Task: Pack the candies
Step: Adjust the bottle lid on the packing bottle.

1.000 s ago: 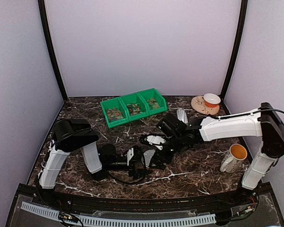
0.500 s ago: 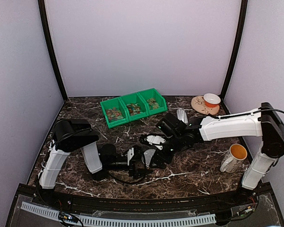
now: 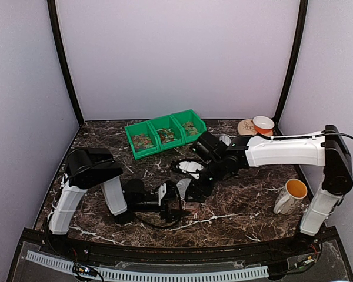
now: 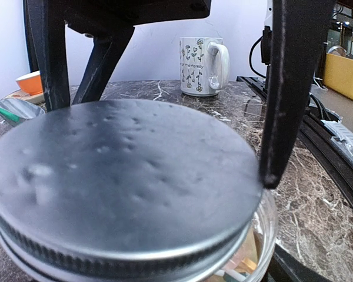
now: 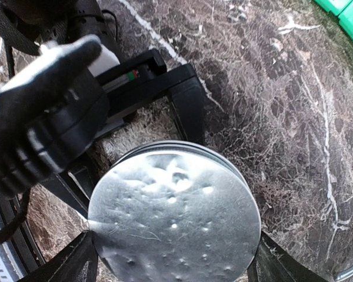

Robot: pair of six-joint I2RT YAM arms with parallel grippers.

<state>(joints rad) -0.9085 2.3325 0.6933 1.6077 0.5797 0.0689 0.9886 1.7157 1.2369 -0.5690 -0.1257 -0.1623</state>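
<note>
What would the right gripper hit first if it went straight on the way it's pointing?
The grey metal jar lid, centred straight ahead of the right gripper. Its fingers flank the rim; contact unclear.

The worktop [image 3: 247,214] is dark brown stone veined in white. At the rear centre a row of three joined green bins [image 3: 146,152] sits at a slant, with candies [image 3: 142,141] in each. A tan plate [image 3: 245,127] lies in the rear right corner and carries an orange bowl [image 3: 262,124]. A white mug [image 3: 289,197] stands upright at the right side. Near the middle is a glass jar [image 4: 117,182] with a grey metal lid; whether its base rests on the stone cannot be told.
</note>
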